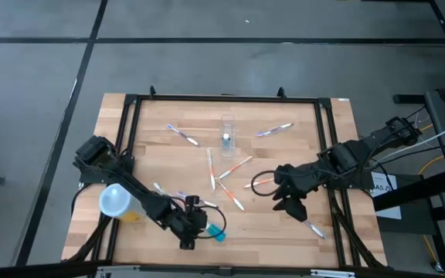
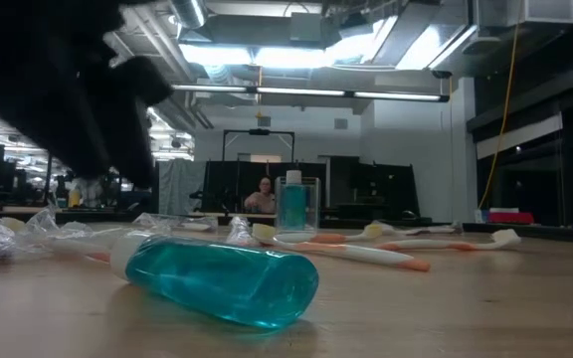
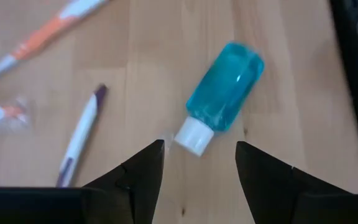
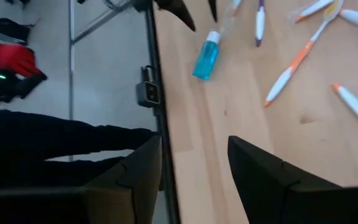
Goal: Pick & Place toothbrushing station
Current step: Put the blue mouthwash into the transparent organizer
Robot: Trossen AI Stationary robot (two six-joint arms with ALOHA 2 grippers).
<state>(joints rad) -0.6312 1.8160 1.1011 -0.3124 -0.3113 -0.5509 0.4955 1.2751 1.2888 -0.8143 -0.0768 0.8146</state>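
Observation:
The toothbrushing station [image 1: 228, 131] is a small clear holder standing upright on its base at the far middle of the table. In the low view the station [image 2: 297, 205] shows a small blue bottle with a white cap through its walls. A teal bottle [image 3: 225, 87] with a white cap [image 3: 192, 135] lies on its side near the front edge. My left gripper [image 3: 199, 163] hangs open just short of that cap, slanting down, one finger on either side of the line to it. My right gripper [image 1: 288, 202] hovers open above the table's right half, far from the station.
Several orange-and-white toothbrushes [image 1: 234, 171] lie scattered over the middle of the table. A purple-tipped one [image 3: 79, 137] lies beside the teal bottle [image 1: 216, 232]. A yellow tub with a pale lid [image 1: 117, 202] stands at the near left. A black frame [image 1: 222, 99] borders the table.

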